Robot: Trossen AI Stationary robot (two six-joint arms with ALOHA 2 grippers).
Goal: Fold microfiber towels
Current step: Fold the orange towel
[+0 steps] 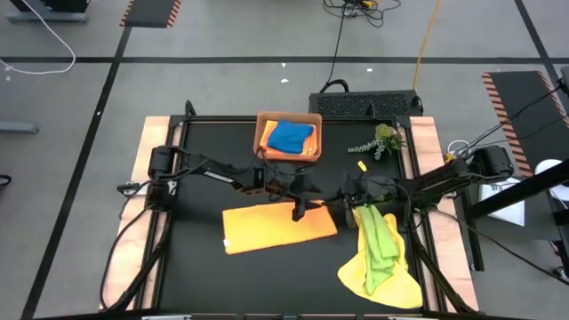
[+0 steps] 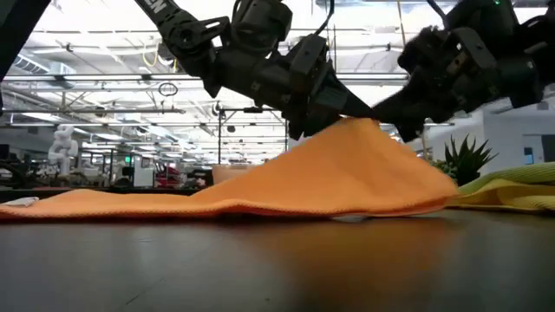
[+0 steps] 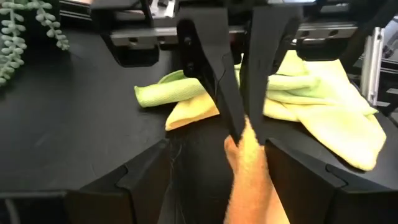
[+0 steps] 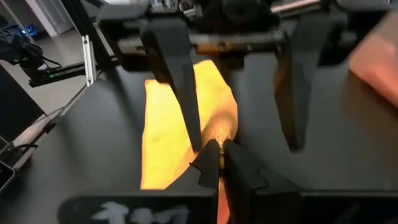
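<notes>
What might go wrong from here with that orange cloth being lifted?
1. The right tool pinches only a small peak of the orange towel, so it may slip free.
2. The left tool stands open right beside that pinch and might snag the cloth.
3. The lime green towel lies close by and may get dragged.

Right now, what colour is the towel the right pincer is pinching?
Orange. The right pincer pinches the orange towel, which shows best in the right wrist view.

In the overhead view, the arms hid the raised far right corner of the flat orange microfiber towel (image 1: 277, 228). The crumpled lime green microfiber towel (image 1: 380, 240) covered much of the yellow microfiber towel (image 1: 384, 277) beneath it on the counter.
</notes>
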